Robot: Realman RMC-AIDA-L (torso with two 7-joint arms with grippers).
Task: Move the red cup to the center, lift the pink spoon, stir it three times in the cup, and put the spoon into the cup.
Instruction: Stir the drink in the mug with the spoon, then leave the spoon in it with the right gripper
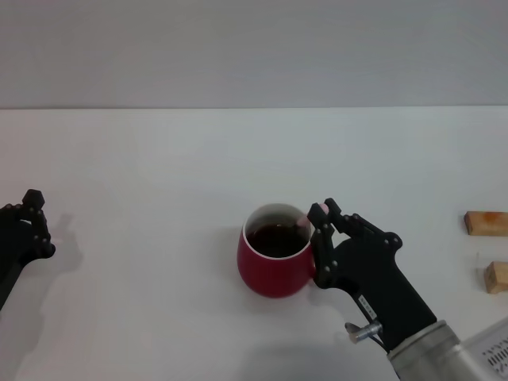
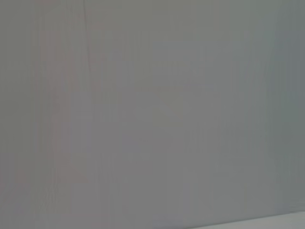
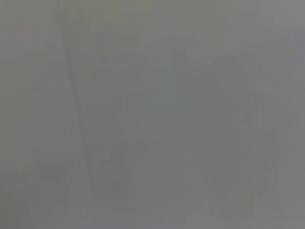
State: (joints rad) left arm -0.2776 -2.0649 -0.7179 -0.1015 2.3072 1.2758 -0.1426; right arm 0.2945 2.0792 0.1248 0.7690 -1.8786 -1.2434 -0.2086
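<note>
The red cup (image 1: 274, 266) stands on the white table (image 1: 159, 175) near the middle of the head view, its inside looking dark. My right gripper (image 1: 320, 216) hovers at the cup's right rim, shut on the pink spoon (image 1: 317, 209). Only small pink parts of the spoon show, between the black fingers and left of them inside the cup's rim; the rest is hidden by the gripper and the cup. My left gripper (image 1: 30, 226) rests parked at the table's far left edge. Both wrist views show only a blank grey surface.
Two small tan wooden blocks (image 1: 486, 223) (image 1: 497, 277) lie at the right edge of the table, beyond the right arm. A grey wall (image 1: 254, 48) runs along the back of the table.
</note>
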